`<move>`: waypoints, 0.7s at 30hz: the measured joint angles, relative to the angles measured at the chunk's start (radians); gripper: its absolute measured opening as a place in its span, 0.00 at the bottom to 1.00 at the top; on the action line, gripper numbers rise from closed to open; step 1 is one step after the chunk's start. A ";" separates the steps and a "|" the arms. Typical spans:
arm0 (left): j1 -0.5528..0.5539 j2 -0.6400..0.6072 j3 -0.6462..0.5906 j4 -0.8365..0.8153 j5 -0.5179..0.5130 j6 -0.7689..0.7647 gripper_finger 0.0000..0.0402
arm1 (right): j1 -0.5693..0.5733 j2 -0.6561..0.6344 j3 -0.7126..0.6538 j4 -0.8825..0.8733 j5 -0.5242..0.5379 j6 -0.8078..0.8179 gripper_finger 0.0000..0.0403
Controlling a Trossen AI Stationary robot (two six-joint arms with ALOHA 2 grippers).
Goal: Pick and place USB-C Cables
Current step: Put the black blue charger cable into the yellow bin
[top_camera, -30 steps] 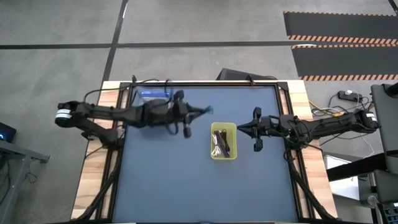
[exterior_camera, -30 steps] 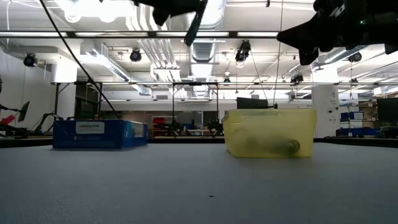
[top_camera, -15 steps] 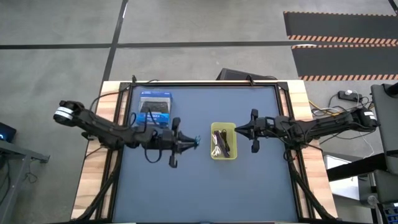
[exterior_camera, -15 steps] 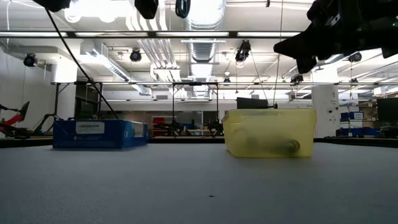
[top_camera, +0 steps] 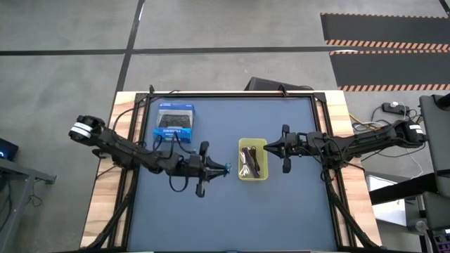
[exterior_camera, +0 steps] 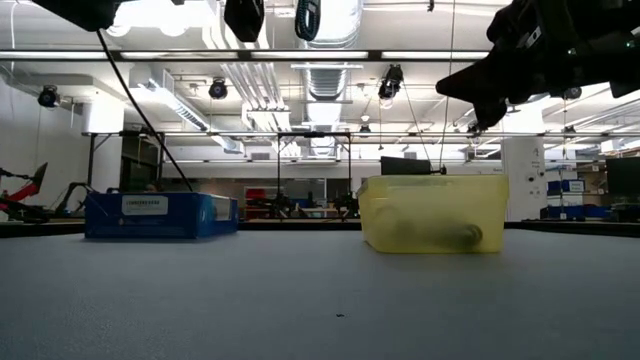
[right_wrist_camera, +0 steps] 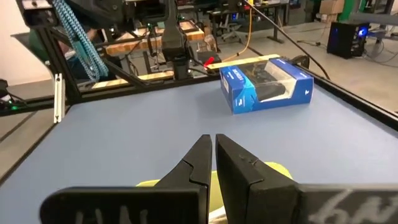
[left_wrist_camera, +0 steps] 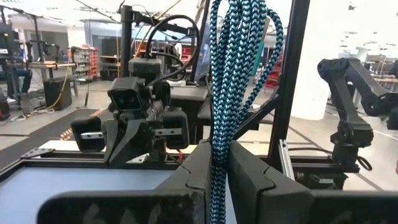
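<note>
My left gripper (top_camera: 219, 169) is above the table's middle, just left of the yellow bin (top_camera: 253, 159), shut on the teal-blue braided cable bundle (left_wrist_camera: 233, 74). The bundle also shows in the high view as a teal-blue cable tip (top_camera: 226, 167) and far off in the right wrist view as a teal-blue cable (right_wrist_camera: 78, 37). Dark cords (top_camera: 250, 161) lie in the bin with a white cable. My right gripper (top_camera: 268, 147) hovers shut at the bin's right edge, above the bin's rim (right_wrist_camera: 273, 171). My left gripper pinches the teal-blue bundle between its two fingers, across several strands (left_wrist_camera: 217, 158). The fingers come level from the table's left. The bundle sticks out past the fingertips (left_wrist_camera: 205, 155) and is lifted clear of the table.
A blue box (top_camera: 174, 121) with a game controller pictured on it stands on the table's far left part, also seen as the blue box (exterior_camera: 160, 213) in the low view. The yellow bin (exterior_camera: 432, 212) sits mid-table. Bare blue mat lies along the near side.
My left gripper has carried the teal-blue cable from over the blue box toward the near edge, ending beside the yellow bin, still shut on it. The blue box is uncovered in the high view. My right gripper has edged slightly toward the bin.
</note>
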 joint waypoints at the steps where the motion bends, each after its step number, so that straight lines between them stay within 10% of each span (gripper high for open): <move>1: -0.001 0.007 0.000 0.013 0.000 0.000 0.05 | 0.001 0.002 0.000 0.002 0.000 0.007 0.03; 21: -0.001 0.026 0.003 0.021 -0.012 0.001 0.05 | 0.177 0.158 0.013 0.297 0.000 0.031 0.03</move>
